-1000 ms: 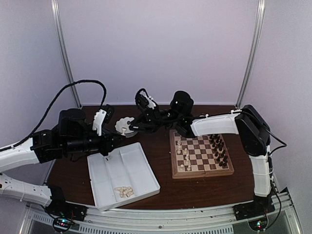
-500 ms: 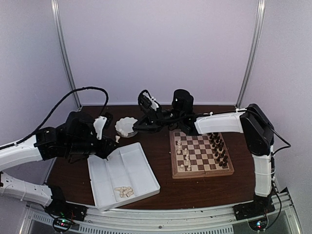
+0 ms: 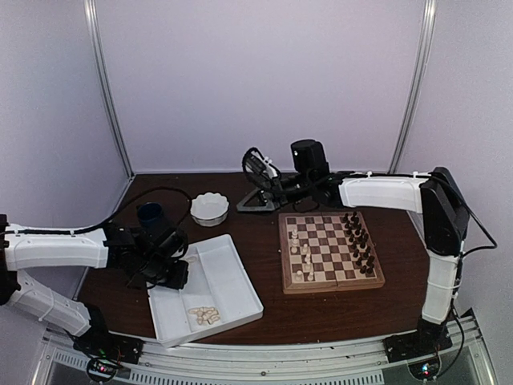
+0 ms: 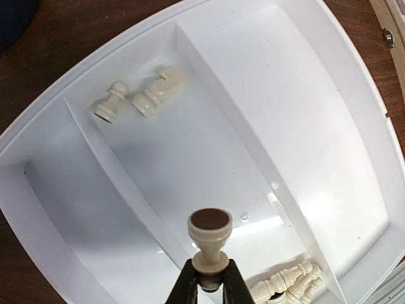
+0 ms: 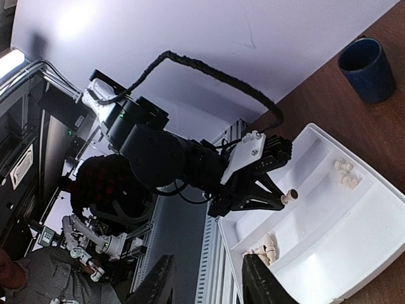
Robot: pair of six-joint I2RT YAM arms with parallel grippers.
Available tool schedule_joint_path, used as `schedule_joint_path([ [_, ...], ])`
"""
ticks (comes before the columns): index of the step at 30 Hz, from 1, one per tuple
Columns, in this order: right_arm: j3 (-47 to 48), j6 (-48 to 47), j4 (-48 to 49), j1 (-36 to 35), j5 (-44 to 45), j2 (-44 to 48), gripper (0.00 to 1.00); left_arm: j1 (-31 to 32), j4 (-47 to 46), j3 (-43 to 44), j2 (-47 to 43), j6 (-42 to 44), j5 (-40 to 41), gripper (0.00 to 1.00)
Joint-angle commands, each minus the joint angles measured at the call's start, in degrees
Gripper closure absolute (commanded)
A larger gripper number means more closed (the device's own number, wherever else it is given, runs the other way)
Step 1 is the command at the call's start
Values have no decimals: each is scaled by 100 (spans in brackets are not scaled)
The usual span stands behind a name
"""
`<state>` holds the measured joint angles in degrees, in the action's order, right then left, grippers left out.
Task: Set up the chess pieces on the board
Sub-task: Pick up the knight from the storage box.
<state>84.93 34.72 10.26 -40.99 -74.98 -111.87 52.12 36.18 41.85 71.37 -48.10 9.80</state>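
Grips a cream piece (image 4: 209,237) in the left end effector (image 4: 207,286) over the tray (image 4: 266,95), its long axis sticking straight out, base outward, with the board (image 3: 330,250) well to the right, nearer the parted right end effector (image 5: 205,280).

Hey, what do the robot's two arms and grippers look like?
Both the left arm and the right arm have white tubular links joined by bulky black joints. A black braided cable trails from the left arm. The left gripper has slim black fingers and a white bracket behind them. The right gripper is dark-fingered too.
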Motion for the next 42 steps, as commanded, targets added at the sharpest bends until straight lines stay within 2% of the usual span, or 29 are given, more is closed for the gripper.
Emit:
schedule_joint_path([
  [1,297,-1802,-2059,12,473,289,61,-114,44,171,278,-184,-126,93],
  [7,671,-3533,-3981,66,1204,730,59,-183,88,266,639,22,-674,87],
  [10,638,-3942,-4322,176,1444,1015,58,-197,118,424,742,283,-917,78],
  [13,506,-3999,-4339,354,1498,1238,56,-278,275,684,735,521,-949,63],
  [15,456,-3938,-4313,503,1421,1342,56,-450,366,884,736,724,-1207,59],
  [21,434,-4254,-4688,949,1386,1699,56,-1070,889,1605,1060,1581,-1164,61],
  [27,67,-4645,-4950,1210,1701,2341,55,-1217,1096,2152,1903,2504,-1111,62],
  [31,-82,-4671,-4973,1363,1714,2516,55,-1296,1227,2447,2357,2725,-828,62],
  [38,-192,-4693,-4993,1518,1704,2641,54,-1596,1172,2658,2876,3028,-855,61],
  [42,-249,-4603,-4885,1558,1655,2662,54,-1609,1102,2710,3098,3155,-901,66],
])
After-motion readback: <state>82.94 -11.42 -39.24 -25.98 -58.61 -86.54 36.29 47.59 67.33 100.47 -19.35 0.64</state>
